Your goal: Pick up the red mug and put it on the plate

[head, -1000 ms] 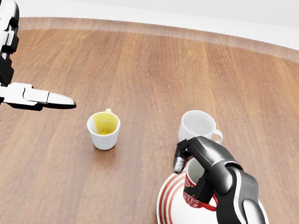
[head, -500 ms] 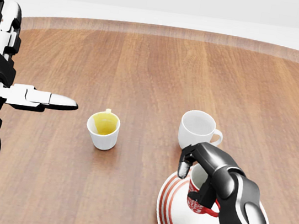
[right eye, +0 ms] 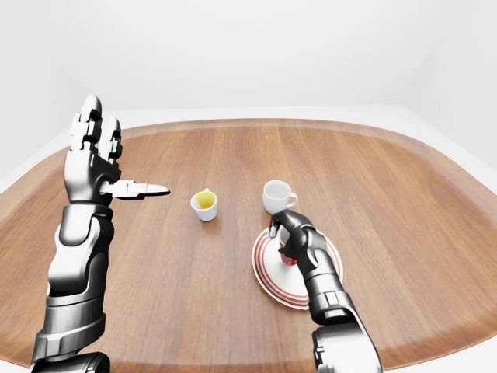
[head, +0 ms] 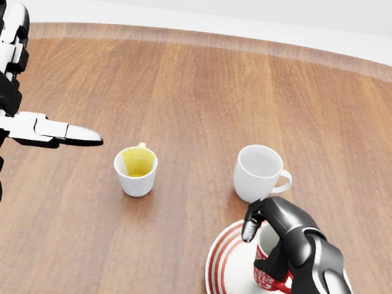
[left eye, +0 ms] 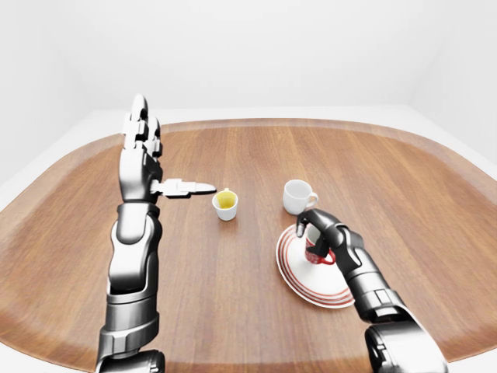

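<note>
The red mug (head: 270, 277) stands upright over the white plate with red rings (head: 224, 282), at the lower right of the head view. My right hand (head: 259, 248) is shut on it, fingers curled over its rim and side, hiding most of it. Whether the mug's base touches the plate I cannot tell. My left hand (head: 31, 73) is held up at the left edge, open, fingers pointing up and thumb stretched to the right, far from the mug and holding nothing.
A white mug (head: 258, 172) stands just above the plate, close to my right hand's fingers. A small white cup with a yellow inside (head: 135, 170) sits left of it. All rest on a rounded wooden table (left eye: 248, 148) in a white room.
My right hand has carried the red mug down and slightly to the right over the plate, away from the white mug. The left arm has barely moved.
</note>
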{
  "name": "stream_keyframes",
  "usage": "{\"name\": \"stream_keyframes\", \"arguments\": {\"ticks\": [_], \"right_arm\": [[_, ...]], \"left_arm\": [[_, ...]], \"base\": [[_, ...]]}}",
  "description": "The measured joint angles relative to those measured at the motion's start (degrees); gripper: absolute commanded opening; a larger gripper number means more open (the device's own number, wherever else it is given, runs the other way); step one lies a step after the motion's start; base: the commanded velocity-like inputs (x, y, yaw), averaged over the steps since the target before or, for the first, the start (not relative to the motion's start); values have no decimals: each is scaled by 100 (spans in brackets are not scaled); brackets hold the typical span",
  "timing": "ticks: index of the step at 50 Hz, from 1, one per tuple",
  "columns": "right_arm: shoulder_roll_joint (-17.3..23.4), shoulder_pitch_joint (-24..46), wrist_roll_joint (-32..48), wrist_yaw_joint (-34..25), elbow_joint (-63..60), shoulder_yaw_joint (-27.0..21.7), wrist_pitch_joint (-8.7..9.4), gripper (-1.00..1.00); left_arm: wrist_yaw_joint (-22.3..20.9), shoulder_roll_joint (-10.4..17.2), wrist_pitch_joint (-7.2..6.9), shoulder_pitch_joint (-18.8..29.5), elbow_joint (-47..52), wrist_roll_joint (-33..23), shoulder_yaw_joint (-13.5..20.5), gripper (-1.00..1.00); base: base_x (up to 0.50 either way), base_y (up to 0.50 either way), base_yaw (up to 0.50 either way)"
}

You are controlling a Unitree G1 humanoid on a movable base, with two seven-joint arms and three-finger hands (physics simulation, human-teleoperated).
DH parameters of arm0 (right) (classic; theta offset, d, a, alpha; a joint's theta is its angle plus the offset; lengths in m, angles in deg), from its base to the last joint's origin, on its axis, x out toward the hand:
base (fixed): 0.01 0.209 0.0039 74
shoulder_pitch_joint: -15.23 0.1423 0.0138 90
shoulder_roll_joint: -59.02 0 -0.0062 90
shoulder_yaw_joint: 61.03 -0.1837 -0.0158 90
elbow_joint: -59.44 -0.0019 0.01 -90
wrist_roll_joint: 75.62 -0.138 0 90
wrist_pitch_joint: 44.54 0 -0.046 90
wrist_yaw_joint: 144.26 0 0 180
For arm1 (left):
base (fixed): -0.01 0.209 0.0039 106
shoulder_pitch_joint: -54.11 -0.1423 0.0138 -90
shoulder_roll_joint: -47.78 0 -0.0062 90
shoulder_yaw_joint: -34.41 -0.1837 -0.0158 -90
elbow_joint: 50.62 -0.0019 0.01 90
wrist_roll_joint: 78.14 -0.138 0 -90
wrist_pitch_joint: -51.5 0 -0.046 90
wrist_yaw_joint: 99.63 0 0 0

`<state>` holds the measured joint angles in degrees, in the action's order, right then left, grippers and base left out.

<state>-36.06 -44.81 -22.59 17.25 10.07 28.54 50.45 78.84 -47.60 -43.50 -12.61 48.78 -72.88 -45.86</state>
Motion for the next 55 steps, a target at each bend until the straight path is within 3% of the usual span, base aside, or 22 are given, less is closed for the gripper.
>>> {"name": "stream_keyframes", "arguments": {"ticks": [24,25,26,27,38,55], "right_arm": [[120,236,-52,403,807,3,0,-100],[121,239,-54,411,821,3,0,-77],[124,242,-67,458,835,10,1,88],[125,243,-157,492,848,17,1,100],[124,248,-725,698,866,59,1,100],[104,234,-949,786,881,95,1,100]], "left_arm": [[-1,7,0,-5,87,2,8,100],[-1,7,0,-5,91,2,9,100],[-1,7,0,-5,95,2,9,100],[0,8,0,-4,99,2,9,100],[4,11,0,-1,134,4,14,100],[5,17,0,14,181,10,17,100]], "base": [[0,0,0],[0,0,0],[0,0,0],[0,0,0],[0,0,0],[0,0,0]]}}
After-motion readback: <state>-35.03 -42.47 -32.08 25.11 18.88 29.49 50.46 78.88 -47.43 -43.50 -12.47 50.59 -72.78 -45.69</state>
